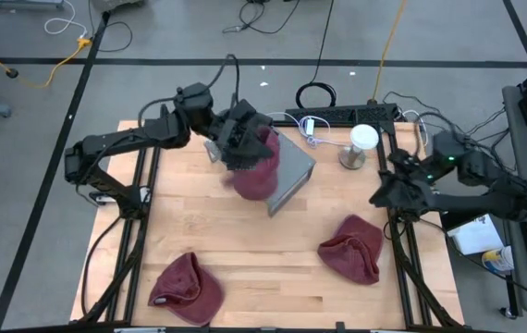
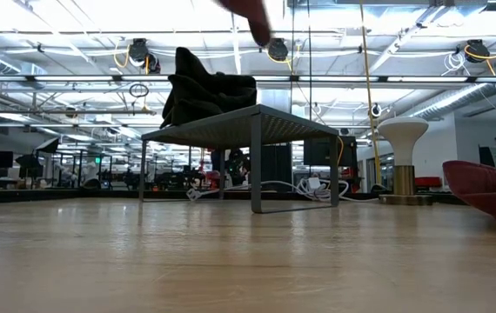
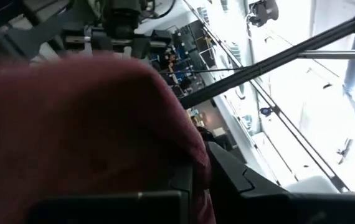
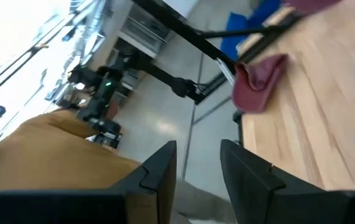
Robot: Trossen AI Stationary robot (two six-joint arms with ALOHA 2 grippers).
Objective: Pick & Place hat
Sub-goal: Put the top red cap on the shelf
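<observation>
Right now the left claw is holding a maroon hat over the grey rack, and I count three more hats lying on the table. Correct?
Not quite. The high view shows two hats lying on the table, one near the front left and one toward the right, not three. The left claw does grip a maroon hat over the grey rack.

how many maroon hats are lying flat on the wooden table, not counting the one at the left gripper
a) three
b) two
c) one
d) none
b) Two: one hat lies near the table's front left corner and a second hat lies toward the front right, while the third hat hangs at the left gripper by the grey metal stand.
</observation>
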